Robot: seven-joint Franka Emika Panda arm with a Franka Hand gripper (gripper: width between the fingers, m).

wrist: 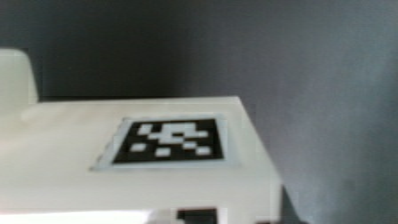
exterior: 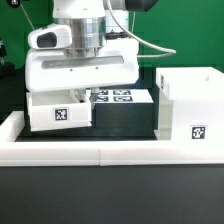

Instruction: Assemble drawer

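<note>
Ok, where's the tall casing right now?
In the exterior view, the casing stands on that view's right, behind the rail and beside the marker board.

Black tabletop point(exterior: 120, 124), white rail point(exterior: 110, 152) along its near edge and up the exterior view's left side, dark grey front point(exterior: 110, 195) below, green backdrop point(exterior: 195, 25) behind, lighting even and diffuse.

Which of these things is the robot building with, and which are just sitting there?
For the job:
- tall white casing
- small tray with a square tag

Just lying about:
- marker board
- long white rail
- black table
</note>
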